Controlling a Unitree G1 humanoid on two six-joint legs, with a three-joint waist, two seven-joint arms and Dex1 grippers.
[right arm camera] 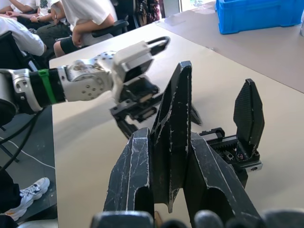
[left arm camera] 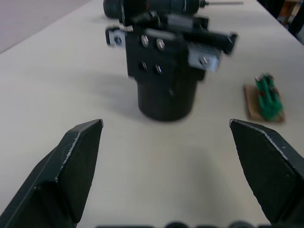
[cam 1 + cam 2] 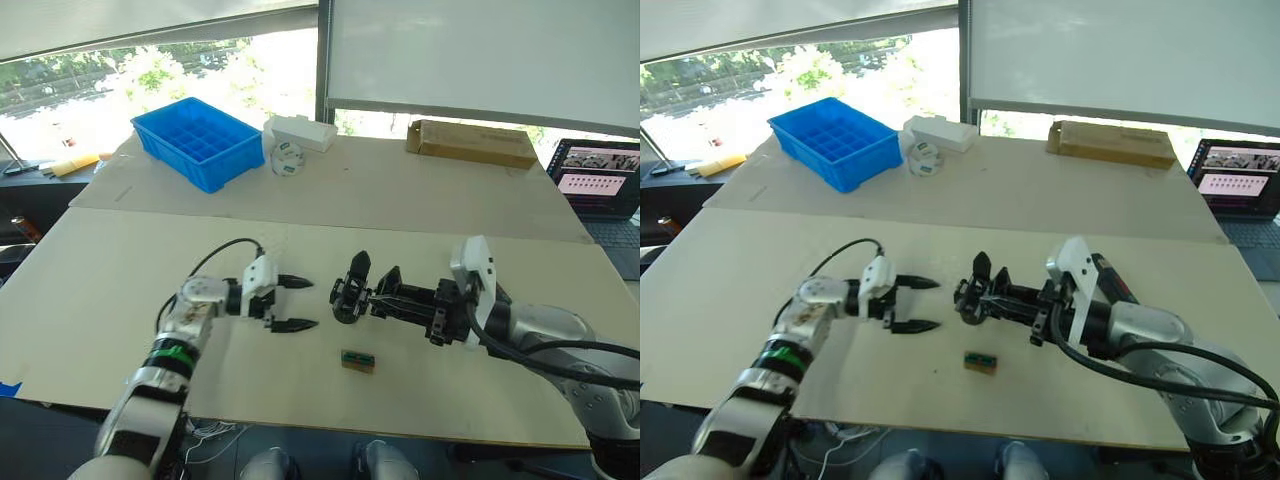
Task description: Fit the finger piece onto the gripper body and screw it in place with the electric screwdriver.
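One gripper body [image 3: 347,292], R tool [image 1: 166,156] clamping one finger piece [image 1: 172,128], L tool [image 3: 297,303] wide open, empty.

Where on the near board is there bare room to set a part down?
Bare: left of the left gripper, and the strip between the grippers and the blue tray. Crowded: the middle, where the gripper body, the right gripper holding the finger piece, and the small block sit close.
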